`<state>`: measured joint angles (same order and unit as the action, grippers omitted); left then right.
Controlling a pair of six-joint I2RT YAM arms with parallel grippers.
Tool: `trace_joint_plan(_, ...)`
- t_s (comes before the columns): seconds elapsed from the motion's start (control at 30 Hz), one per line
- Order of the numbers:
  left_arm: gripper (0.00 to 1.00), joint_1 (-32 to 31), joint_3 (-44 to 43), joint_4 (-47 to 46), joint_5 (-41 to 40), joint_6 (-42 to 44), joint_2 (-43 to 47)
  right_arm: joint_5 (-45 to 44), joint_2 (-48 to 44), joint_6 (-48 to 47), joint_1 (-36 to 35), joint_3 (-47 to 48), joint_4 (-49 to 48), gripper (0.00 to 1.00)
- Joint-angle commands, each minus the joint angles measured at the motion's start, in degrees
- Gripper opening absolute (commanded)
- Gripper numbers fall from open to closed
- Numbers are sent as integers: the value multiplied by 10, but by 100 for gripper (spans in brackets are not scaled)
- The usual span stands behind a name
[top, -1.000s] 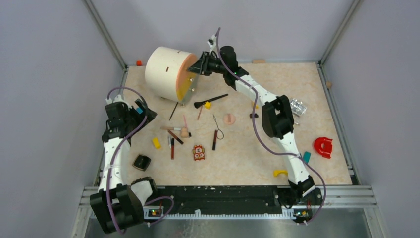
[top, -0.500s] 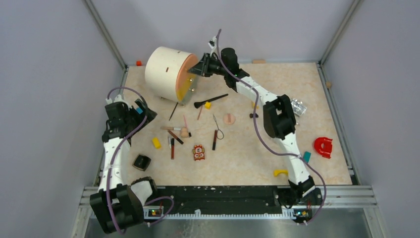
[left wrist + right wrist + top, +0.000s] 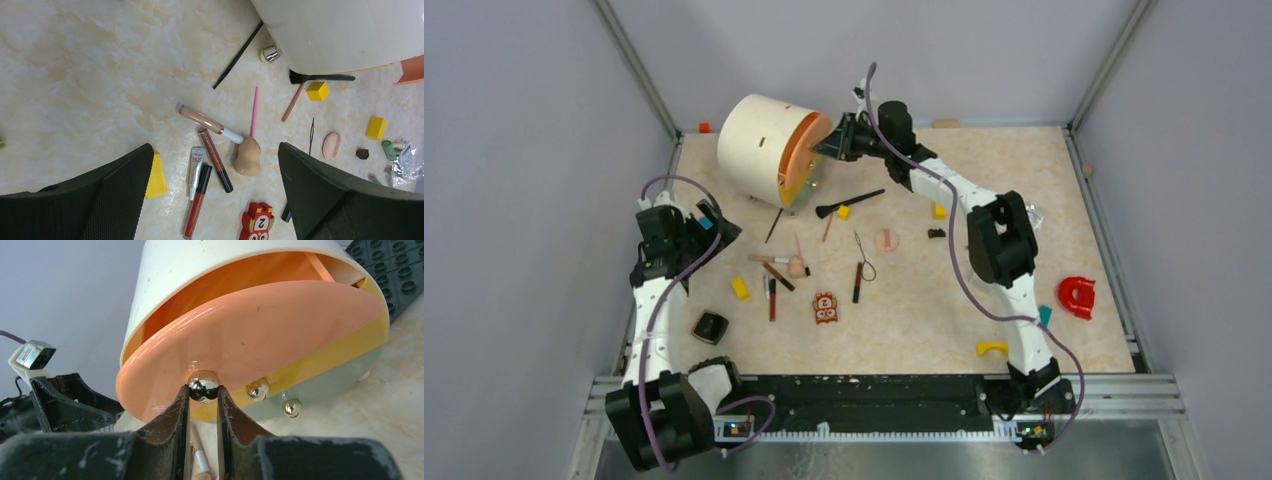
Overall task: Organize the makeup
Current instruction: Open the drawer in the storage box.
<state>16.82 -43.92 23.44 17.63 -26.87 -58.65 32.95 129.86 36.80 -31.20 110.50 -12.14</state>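
Both arms same build: left arm (image 3: 652,320) and right arm (image 3: 1022,325) have white links and chunky black joint housings. A purple cable (image 3: 667,179) runs outside each arm, with a free loop near the wrist. Bases (image 3: 664,415) are black, on a black rail (image 3: 874,400). Small boards beside them carry lit LEDs (image 3: 736,428).

Left pincer (image 3: 215,149): two wide black fingers (image 3: 120,195) with fine grid-textured pads, clean.

Right pincer (image 3: 202,392): black fingers too, scuffed with white specks, edges worn.

Left wrist carries a small grey-white box (image 3: 31,355) on a white bracket, with a purple lead beside it.
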Motion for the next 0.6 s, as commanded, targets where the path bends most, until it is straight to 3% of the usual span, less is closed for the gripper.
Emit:
trace_joint_plan(0.0, 99, 4, 2, -25, 9, 3, 4, 2, -52, -34, 6, -35, 0, 0)
trace_joint_plan(0.57, 99, 4, 2, -24, 8, 4, 4, -9, -139, -61, 24, -163, -18, 0)
